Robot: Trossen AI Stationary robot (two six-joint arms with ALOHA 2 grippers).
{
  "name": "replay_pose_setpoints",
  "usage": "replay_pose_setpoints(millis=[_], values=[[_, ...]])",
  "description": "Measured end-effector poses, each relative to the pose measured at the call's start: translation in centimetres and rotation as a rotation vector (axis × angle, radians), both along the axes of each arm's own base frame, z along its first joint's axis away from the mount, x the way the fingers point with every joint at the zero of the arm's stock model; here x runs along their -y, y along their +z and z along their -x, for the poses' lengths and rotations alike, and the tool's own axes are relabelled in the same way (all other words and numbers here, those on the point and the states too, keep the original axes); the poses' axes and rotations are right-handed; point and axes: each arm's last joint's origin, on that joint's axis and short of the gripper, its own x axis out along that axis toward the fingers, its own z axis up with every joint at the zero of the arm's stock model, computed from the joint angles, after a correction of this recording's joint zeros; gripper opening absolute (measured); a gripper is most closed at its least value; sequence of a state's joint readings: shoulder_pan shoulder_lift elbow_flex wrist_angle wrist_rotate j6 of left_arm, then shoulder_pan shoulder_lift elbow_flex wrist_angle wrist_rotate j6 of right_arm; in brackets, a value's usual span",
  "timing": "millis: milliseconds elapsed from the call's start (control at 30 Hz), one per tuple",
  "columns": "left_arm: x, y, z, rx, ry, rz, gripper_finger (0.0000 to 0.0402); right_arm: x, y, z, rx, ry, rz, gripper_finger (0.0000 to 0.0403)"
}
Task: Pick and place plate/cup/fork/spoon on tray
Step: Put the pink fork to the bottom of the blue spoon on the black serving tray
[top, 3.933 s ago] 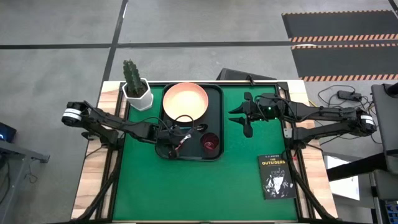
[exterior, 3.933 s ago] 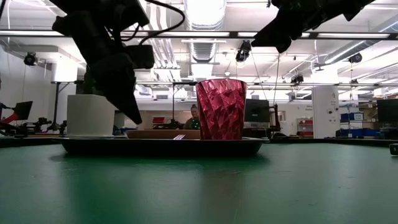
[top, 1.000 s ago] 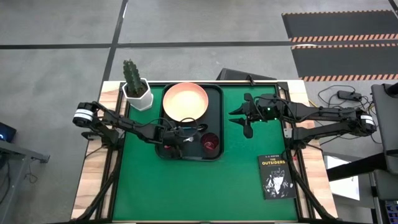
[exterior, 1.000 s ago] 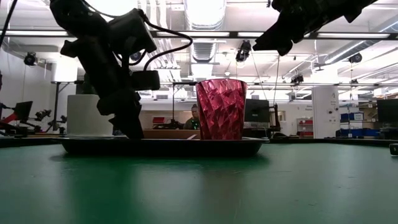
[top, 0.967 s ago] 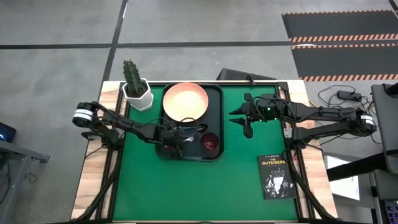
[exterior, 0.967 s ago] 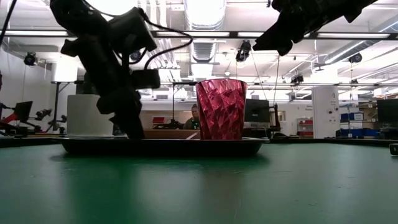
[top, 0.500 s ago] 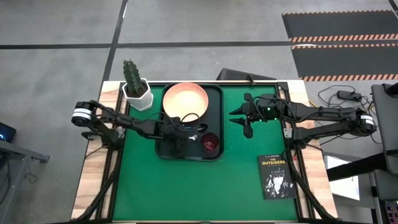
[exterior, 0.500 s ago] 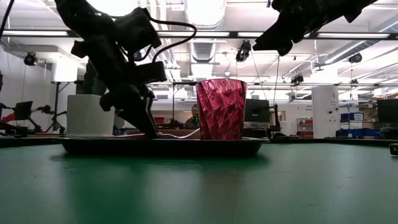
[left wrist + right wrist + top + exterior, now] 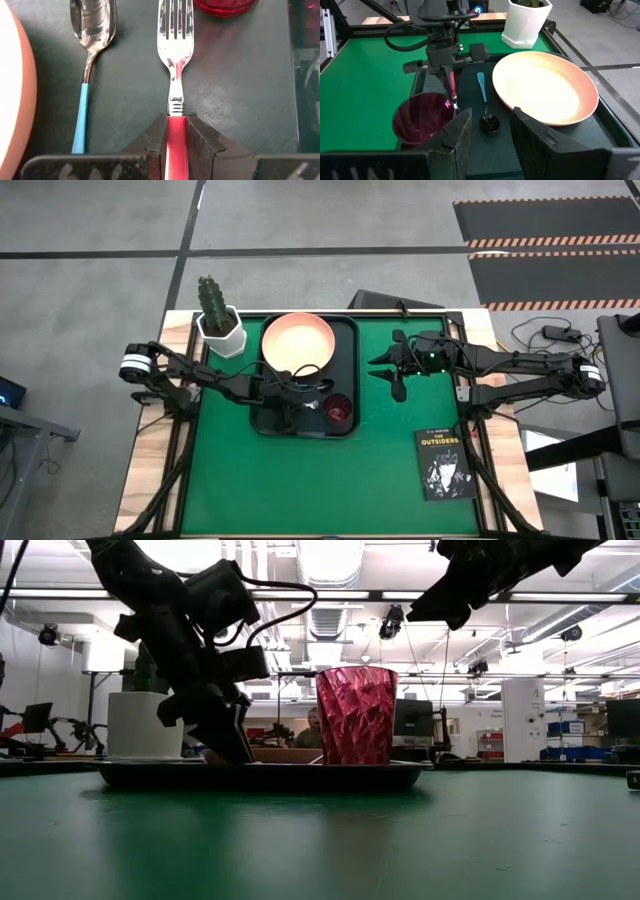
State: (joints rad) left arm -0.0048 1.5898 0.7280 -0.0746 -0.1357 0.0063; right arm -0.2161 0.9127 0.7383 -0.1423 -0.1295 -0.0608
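The dark tray (image 9: 268,425) holds the salmon-pink plate (image 9: 298,343), the maroon cup (image 9: 338,410), the blue-handled spoon (image 9: 87,65) and the pink-handled fork (image 9: 175,45). Spoon and fork lie side by side on the tray floor, between the plate and the cup. The fork's tines end just short of the cup (image 9: 225,6). My left gripper (image 9: 292,402) is low over the tray, shut on the fork. My right gripper (image 9: 397,370) hangs open and empty in the air to the right of the tray. My left gripper pinches the fork's pink handle (image 9: 176,131) between its two fingers, just behind the metal neck. The fingers slant down from the table's left and lie along the fork. The fork points toward the cup and lies flat, low on the tray floor.
A white hexagonal cactus pot (image 9: 220,330) stands at the table's far left corner. A black book (image 9: 443,464) lies at the near right. Green mat lies open in front of the tray and between tray and book.
My left gripper has shifted a little toward the cup and tipped from steep to more slanting. The fork, loose on the tray before, is now in its fingers and has gone down below the tray's rim in the low view.
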Motion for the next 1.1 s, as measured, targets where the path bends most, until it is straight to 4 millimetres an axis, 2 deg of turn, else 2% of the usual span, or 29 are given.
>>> replay_pose_setpoints(millis=[900, 1100], values=[[-0.05, -0.20, 0.09, 0.022, 0.025, 0.003, 0.0037, 0.00, -0.02, 0.01, -0.002, 0.000, -0.001, 0.0123], [-0.09, -0.20, 0.09, 0.022, 0.029, -0.004, 0.0066, 0.00, -0.02, 0.01, -0.002, 0.000, -0.001, 0.0123]])
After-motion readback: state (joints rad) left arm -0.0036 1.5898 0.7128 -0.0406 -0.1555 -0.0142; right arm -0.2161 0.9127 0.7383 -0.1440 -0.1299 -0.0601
